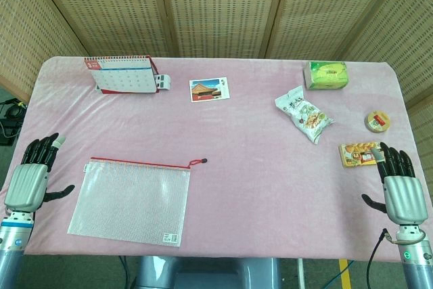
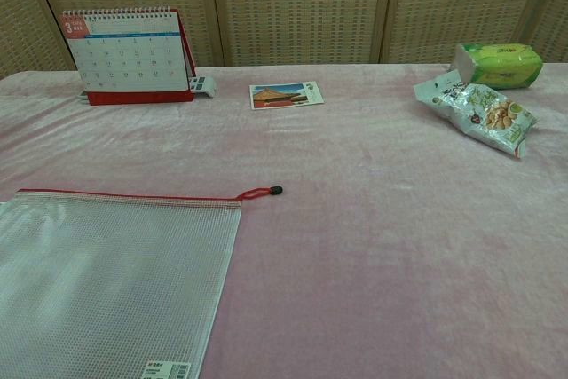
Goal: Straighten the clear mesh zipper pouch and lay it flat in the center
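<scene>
Tabletop arrangement, read from left to right. Left hand [image 1: 28, 177] hovers above the near left edge of the table [image 1: 257, 167], which is draped in a pink cloth; its fingers [image 1: 42, 148] are extended and apart, holding nothing. Just to its right lies the clear mesh zipper pouch [image 1: 128, 199], flat on the cloth in the near left part of the table, well left of center, slightly skewed so that its red zipper edge [image 1: 139, 163] faces the far side. The zipper's red cord and dark pull [image 2: 276, 190] trail off the pouch's far right corner; a small label [image 2: 168, 370] sits near its near right corner. Behind the pouch, at the far left, stands a red-based desk calendar [image 1: 122, 74]. A postcard showing a red building [image 1: 209, 90] lies flat near the far middle. Farther right, a white snack bag [image 1: 304, 113] lies at an angle, with a green tissue pack [image 1: 327, 75] behind it. Roll of tape [image 1: 377, 122] sits near the right edge. An orange snack packet [image 1: 360, 153] lies at the near right, below the fingertips of the right hand [image 1: 400, 191], whose fingers [image 1: 396, 162] are likewise extended, apart and empty. Neither hand appears in the chest view.
</scene>
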Available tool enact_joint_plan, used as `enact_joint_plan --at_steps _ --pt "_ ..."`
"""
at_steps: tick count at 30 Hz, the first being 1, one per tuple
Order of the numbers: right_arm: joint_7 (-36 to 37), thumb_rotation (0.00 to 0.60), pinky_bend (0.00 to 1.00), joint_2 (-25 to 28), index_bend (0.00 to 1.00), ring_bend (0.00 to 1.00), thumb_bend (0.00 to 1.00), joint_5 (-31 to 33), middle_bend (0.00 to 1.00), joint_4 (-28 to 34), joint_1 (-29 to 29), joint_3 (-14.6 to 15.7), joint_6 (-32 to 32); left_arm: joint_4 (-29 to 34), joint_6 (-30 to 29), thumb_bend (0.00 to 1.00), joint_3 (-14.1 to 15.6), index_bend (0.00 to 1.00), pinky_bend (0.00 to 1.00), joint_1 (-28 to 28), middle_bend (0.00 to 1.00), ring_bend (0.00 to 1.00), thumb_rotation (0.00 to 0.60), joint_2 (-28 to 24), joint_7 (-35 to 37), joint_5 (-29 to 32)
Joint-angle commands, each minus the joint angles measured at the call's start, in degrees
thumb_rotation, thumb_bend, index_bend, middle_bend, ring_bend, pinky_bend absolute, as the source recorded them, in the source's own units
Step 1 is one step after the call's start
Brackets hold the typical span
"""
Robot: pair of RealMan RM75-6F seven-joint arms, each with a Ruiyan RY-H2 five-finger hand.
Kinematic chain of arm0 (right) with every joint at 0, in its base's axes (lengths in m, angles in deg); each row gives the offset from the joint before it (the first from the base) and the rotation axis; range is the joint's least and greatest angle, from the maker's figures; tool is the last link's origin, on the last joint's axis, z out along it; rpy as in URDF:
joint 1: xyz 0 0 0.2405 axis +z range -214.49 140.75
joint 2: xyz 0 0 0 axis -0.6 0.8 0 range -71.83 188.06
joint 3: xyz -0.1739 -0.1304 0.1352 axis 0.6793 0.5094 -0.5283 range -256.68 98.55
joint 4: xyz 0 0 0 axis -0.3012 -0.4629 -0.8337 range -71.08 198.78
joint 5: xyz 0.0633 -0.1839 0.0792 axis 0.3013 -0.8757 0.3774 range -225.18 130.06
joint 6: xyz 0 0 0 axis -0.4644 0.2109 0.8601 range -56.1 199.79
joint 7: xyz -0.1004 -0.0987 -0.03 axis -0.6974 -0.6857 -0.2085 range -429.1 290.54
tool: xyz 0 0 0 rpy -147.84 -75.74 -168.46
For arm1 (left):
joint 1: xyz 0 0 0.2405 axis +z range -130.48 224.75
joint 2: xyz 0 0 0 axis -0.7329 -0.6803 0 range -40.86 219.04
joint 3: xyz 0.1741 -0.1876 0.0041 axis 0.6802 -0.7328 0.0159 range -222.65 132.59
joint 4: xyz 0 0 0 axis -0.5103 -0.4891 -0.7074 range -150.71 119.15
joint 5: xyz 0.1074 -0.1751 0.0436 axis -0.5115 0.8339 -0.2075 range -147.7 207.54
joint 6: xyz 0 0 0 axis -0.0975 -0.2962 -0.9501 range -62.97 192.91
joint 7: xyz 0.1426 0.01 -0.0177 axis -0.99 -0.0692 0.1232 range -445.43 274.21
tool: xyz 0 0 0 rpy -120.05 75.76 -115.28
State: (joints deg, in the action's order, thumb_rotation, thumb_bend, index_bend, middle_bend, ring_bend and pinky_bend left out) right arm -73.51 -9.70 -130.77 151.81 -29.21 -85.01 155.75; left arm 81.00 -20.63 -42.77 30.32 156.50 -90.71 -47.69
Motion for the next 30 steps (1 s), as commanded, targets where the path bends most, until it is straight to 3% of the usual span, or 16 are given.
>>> enact_joint_plan --at_steps 1,8,11,12,14,16,17,20,25,28,30 --pt "-0.2 0.6 0.0 0.0 0.01 0.0 0.0 -0.1 0.0 0.1 0.0 0.1 0.0 -0.2 0.5 0.0 -0.4 0.0 0.0 0.3 0.0 0.0 0.6 0.0 -0.1 -0.3" --pt "-0.1 0.6 0.0 0.1 0.01 0.0 0.0 0.2 0.0 0.0 0.0 0.2 -0.6 0.3 1.6 0.0 -1.3 0.0 0.0 0.5 0.0 0.0 0.6 0.3 -1.0 -1.1" --pt "0.2 0.6 0.0 0.2 0.01 0.0 0.0 0.5 0.0 0.1 0.2 0.0 -1.0 1.8 5.4 0.0 -2.6 0.0 0.02 -2.1 0.01 0.01 0.6 0.9 -3.6 -1.5" --pt "0.2 0.6 0.0 0.3 0.01 0.0 0.0 0.5 0.0 0.1 0.2 -0.1 -1.1 2.2 6.6 0.0 -3.5 0.0 0.07 -3.3 0.06 0.05 0.6 1.3 -4.9 -1.4" --pt "0.3 0.6 0.0 0.3 0.01 0.0 0.0 0.5 0.0 0.2 0.3 -0.1 -1.2 3.2 11.4 0.0 -6.4 0.0 0.4 -7.6 0.38 0.33 0.6 3.4 -8.9 0.0" --pt "0.1 0.6 0.0 0.3 0.01 0.0 0.0 0.6 0.0 0.4 0.5 -0.2 -1.4 4.3 16.6 0.0 -9.3 0.01 0.66 -11.9 0.64 0.58 0.6 5.3 -13.2 3.7" --pt "0.0 0.6 0.0 0.3 0.01 0.0 0.0 0.6 0.0 0.4 0.5 -0.2 -1.5 4.4 18.5 0.0 -10.6 0.04 0.76 -13.8 0.73 0.66 0.6 6.3 -15.6 5.4" --pt "-0.3 0.6 0.0 0.2 0.01 0.0 0.0 0.8 0.0 0.3 0.6 -0.2 -1.6 3.5 24.0 0.0 -14.5 0.15 0.95 -19.7 0.88 0.81 0.6 10.6 -22.4 13.1" --pt "-0.6 0.6 0.0 0.0 0.01 0.0 0.0 1.3 0.0 0.1 0.8 -0.2 -2.3 0.2 31.3 0.0 -19.0 0.27 1.0 -28.6 0.98 0.9 0.6 17.8 -28.0 26.3" --pt "-0.7 0.6 0.0 -0.2 0.01 0.0 0.0 1.6 0.0 -0.2 0.9 -0.2 -2.9 -2.1 32.8 0.0 -20.1 0.36 1.0 -32.4 1.0 0.92 0.6 21.2 -30.0 31.2" --pt "-0.8 0.6 0.0 -0.3 0.01 0.0 0.0 2.2 0.0 -0.5 1.0 -0.3 -3.4 -4.9 34.2 0.01 -20.4 0.38 1.0 -36.8 1.0 0.92 0.6 24.4 -33.9 37.7"
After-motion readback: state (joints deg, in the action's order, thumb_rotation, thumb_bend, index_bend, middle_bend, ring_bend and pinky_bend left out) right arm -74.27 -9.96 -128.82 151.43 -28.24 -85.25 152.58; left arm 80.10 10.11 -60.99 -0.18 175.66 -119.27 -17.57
